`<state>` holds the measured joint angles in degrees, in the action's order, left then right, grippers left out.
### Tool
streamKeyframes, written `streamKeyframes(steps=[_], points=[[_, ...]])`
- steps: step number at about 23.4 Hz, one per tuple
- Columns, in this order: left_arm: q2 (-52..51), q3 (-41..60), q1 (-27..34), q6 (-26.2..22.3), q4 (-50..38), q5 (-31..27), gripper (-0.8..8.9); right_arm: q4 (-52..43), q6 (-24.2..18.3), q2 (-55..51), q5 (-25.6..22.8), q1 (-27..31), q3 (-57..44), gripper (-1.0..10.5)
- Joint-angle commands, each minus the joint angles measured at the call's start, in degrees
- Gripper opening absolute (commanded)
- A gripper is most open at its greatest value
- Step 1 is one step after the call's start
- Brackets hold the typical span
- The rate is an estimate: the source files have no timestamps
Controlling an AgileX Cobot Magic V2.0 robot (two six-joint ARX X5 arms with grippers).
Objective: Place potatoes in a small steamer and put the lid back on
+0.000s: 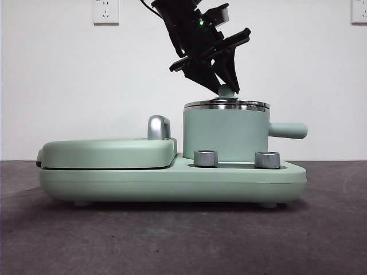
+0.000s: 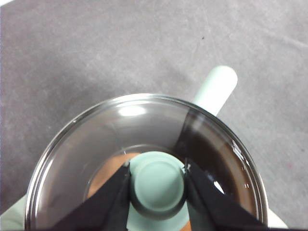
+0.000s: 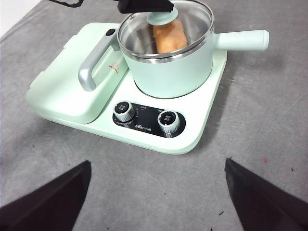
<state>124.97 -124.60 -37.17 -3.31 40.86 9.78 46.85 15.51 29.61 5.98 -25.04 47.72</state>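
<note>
The small steamer (image 1: 226, 134) stands on the right of the cooker base, its side handle (image 1: 288, 130) pointing right. The glass lid (image 1: 226, 104) lies flat on its steel rim. My left gripper (image 1: 226, 89) comes down from above and is shut on the lid's green knob (image 2: 158, 182). The orange-brown potato (image 3: 168, 36) lies inside the steamer, seen through the glass (image 2: 103, 175). My right gripper (image 3: 156, 192) is open and empty, hovering above the table in front of the cooker, well apart from the steamer (image 3: 173, 72).
The mint-green cooker base (image 1: 172, 180) carries a flat griddle cover (image 1: 109, 152) with a chrome handle (image 1: 159, 127) on the left and two steel dials (image 1: 206, 158) in front. Grey table all around; a white wall behind.
</note>
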Motion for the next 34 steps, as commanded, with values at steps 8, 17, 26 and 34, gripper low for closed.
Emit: streamKeyframes(steps=[8, 17, 26, 34], points=[[1.8, -2.2, -0.4, -0.2, 5.0, 0.1, 2.29, -1.4, 0.8, 0.2, -0.1, -0.3, 0.3, 4.4], [-8.2, -2.4, 0.5, 2.8, 17.2, 3.1, 6.51, -1.4, 0.7, 0.2, 0.2, -0.3, 0.3, 4.4], [-52.5, 36.9, 7.6, -0.1, 16.3, 5.7, 4.87, -1.0, -0.9, 0.2, 6.3, -0.3, 0.3, 4.4], [-78.0, 66.1, 7.9, 4.2, 0.4, 4.9, 0.03, -0.9, -1.2, 0.3, 8.5, -0.3, 0.3, 0.4]])
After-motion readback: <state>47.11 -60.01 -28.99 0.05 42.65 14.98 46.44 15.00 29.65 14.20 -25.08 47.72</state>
